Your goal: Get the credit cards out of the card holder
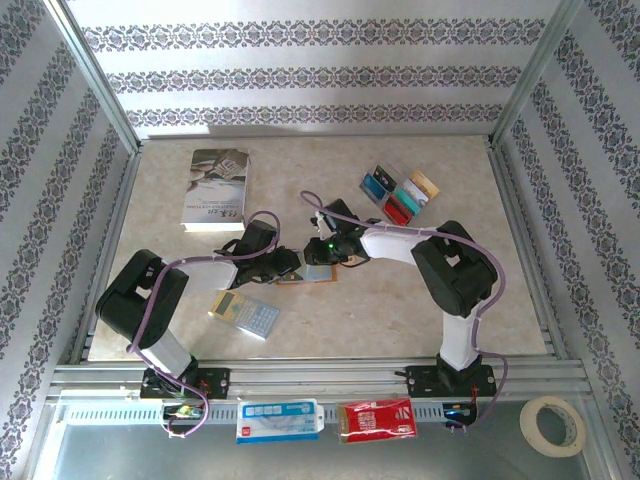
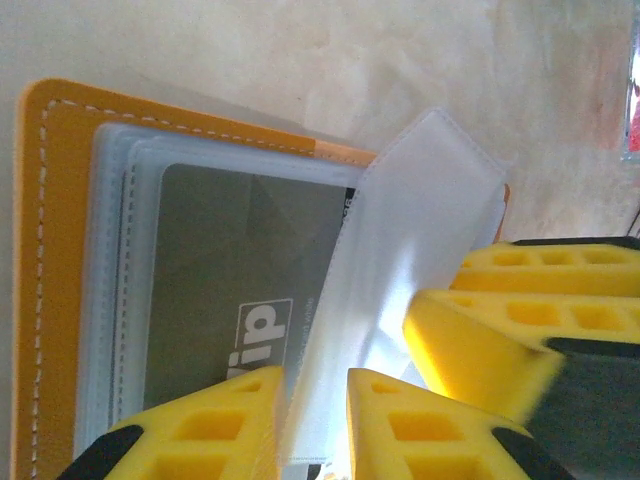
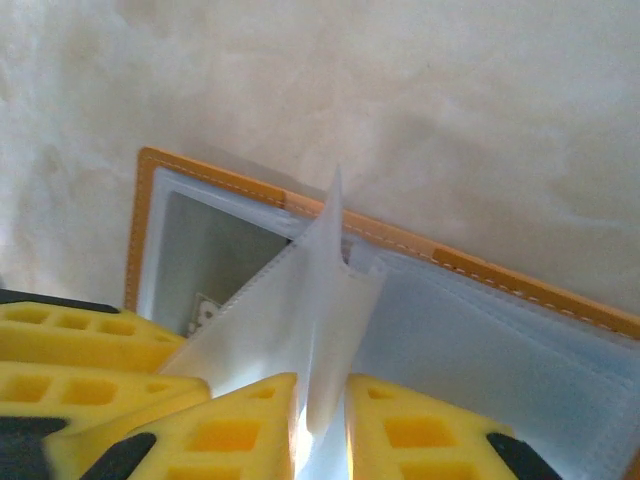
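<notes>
Nearest the arm bases, the calculator (image 1: 246, 315) lay on the bench (image 1: 350, 320) just left of the action. It was close enough that a swinging left arm could've nudged it, but that's minor. The real worry was in the middle, where the card holder (image 2: 60, 250) lay open and flat between the two arms with both end effectors down on it. The left end effector (image 2: 315, 385) had its yellow fingers closed to a narrow gap on a clear sleeve (image 2: 400, 230). The right end effector (image 3: 320, 385) was opening around a leaf of that plastic standing up on edge, so neither had hold of a card. A grey card (image 2: 230, 290) sat tucked in a pocket beside the lifted leaf. My guess is that a straight pull up from there would've dragged the whole holder off the bench, or torn the thin plastic at the stitching. The two sets of fingers were almost touching too — one bump could've knocked a grip loose and let the sleeve flop over the card. Farther back on the right, several credit cards (image 1: 400, 195) lay fanned out, well apart from the holder, and a book (image 1: 215, 188) sat far left.
</notes>
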`<state>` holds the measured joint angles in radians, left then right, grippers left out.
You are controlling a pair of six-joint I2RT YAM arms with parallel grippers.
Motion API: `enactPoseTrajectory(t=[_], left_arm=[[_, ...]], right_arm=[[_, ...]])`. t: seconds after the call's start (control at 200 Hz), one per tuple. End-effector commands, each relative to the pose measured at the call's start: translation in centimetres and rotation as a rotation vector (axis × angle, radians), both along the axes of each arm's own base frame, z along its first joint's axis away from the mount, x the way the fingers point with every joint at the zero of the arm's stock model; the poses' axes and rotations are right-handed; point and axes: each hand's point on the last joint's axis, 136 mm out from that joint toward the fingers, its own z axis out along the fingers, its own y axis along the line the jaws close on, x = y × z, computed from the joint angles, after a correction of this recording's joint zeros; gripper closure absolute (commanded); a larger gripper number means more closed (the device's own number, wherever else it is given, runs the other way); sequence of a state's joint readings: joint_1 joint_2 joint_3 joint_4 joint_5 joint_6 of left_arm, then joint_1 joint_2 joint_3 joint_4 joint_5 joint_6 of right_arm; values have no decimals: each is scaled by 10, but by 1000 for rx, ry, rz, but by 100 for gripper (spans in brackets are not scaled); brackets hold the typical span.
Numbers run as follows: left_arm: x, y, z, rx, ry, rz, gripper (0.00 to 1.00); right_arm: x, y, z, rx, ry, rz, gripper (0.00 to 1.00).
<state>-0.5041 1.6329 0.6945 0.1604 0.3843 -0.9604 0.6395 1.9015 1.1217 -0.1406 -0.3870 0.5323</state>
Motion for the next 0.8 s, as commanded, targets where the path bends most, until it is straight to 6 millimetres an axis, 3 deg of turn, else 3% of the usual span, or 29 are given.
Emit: enactPoseTrajectory(t=[0.0,0.25,0.575,0.794], left_arm=[[3,-11,6,-2,-40,-46,76],[7,-31,17,-83,-81,-92,72],[7,-78,45,-155,-148,-189,56],[7,-92,47,-145,-157,-219,49]], right_arm=[[4,-1,33,65,-30,-23,75],[16,-21,68,85,-116,-111,68],[24,-63,77,62,-168,-229,68],[30,-83,83,60,-194,-292,68]])
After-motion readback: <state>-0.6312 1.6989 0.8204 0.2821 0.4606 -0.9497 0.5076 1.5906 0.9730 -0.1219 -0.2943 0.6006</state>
